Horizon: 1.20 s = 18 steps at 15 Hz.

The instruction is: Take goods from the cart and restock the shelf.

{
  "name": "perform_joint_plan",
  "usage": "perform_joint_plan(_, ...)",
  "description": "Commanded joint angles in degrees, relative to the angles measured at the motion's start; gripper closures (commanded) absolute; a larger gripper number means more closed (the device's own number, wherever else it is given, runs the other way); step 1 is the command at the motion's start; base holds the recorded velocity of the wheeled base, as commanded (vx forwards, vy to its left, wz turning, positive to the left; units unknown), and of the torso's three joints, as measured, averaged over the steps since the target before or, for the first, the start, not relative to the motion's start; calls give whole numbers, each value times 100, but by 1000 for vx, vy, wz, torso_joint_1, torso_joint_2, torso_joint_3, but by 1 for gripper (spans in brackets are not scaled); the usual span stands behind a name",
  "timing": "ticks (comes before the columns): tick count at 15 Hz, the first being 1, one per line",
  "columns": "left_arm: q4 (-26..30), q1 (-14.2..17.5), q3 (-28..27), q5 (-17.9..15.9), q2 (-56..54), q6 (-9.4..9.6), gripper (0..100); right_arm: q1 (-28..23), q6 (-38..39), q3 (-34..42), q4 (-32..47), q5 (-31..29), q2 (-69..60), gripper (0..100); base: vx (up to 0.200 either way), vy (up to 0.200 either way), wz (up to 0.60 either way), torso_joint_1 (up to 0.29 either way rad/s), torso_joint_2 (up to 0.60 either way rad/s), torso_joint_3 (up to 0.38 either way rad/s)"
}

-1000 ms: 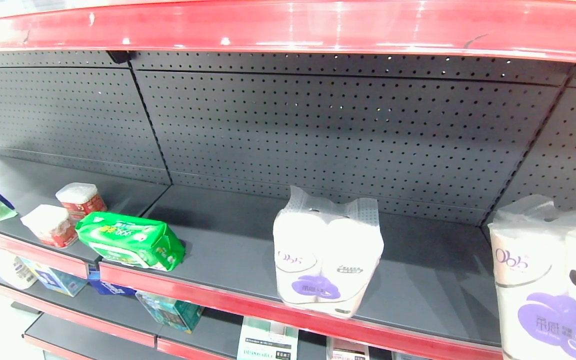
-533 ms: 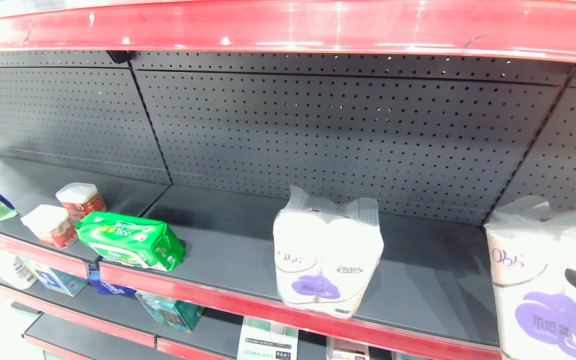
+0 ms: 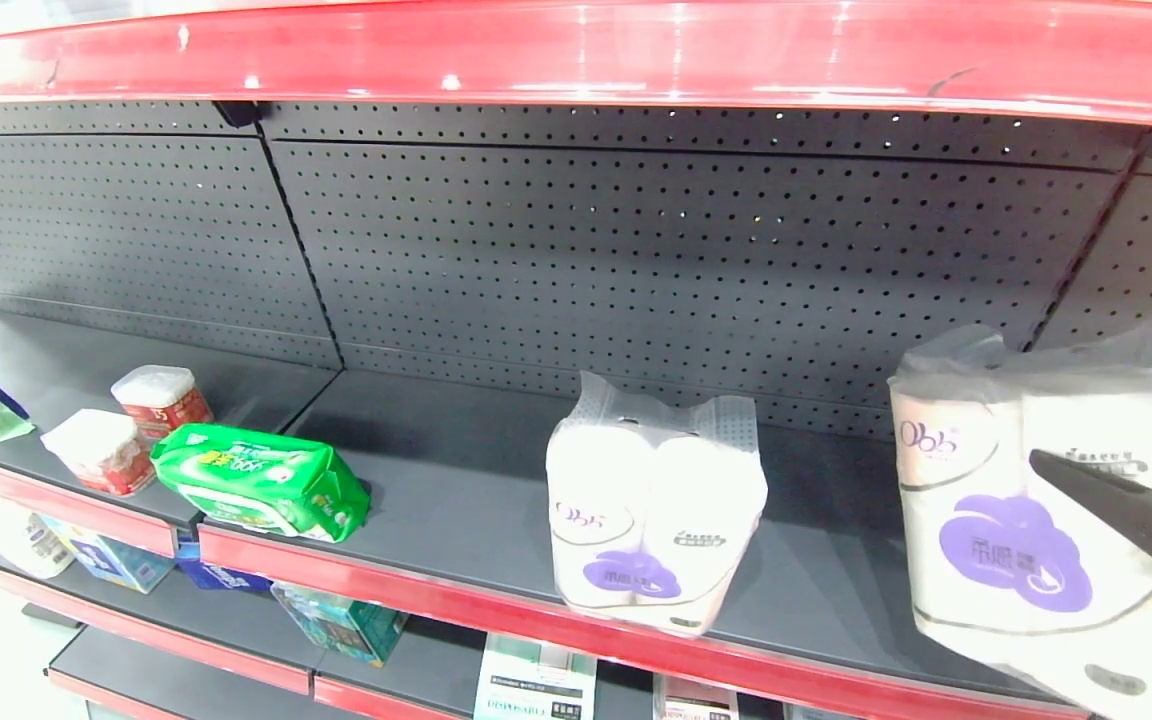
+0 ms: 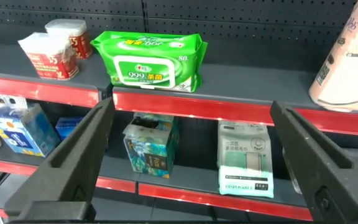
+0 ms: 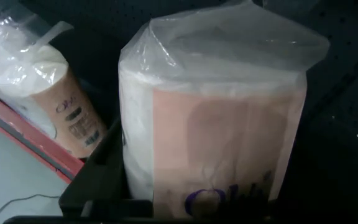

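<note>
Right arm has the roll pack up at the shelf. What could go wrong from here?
1. The held pack hangs low against the shelf's red front edge; pushing in could snag it.
2. The pack on the shelf stands right at that edge, so a sideways bump may knock it off.
3. The right gripper grips a roll through smooth wrap, so the pack might slip.

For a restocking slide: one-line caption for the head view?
Right tool grips a toilet-roll pack at the right end of the shelf, beside a matching pack standing on it.
</note>
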Motion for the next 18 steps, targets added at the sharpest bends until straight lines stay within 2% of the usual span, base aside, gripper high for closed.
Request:
perform_joint_plan(1, -1, -2, 1, -1, -7, -1, 0, 134, 9, -10, -951, 12, 1289, 100, 0, 0, 0, 0, 0, 0)
perform_joint_plan(4, -1, -2, 1, -1, -7, -1, 0, 389, 167, -81, -2181, 109, 2396, 100, 0, 0, 0, 0, 0, 0)
perform_joint_plan(6, -1, -2, 1, -1, -7, -1, 0, 635, 238, -230, -2656, 188, 2941, 100, 0, 0, 0, 0, 0, 0)
perform_joint_plan(10, -1, -2, 1, -1, -7, -1, 0, 671, 202, -1039, -3429, 733, 4066, 100, 0, 0, 0, 0, 0, 0)
perform_joint_plan(12, -1, -2, 1, -1, -7, -1, 0, 627, 202, -1320, -3508, 1076, 4330, 100, 0, 0, 0, 0, 0, 0)
perform_joint_plan(15, -1, -2, 1, -1, -7, -1, 0, 556, 202, -1874, -3983, 1875, 5103, 100, 0, 0, 0, 0, 0, 0)
perform_joint_plan(18, -1, -2, 1, -1, -7, -1, 0, 591, 185, -2058, -4537, 2095, 5648, 100, 0, 0, 0, 0, 0, 0)
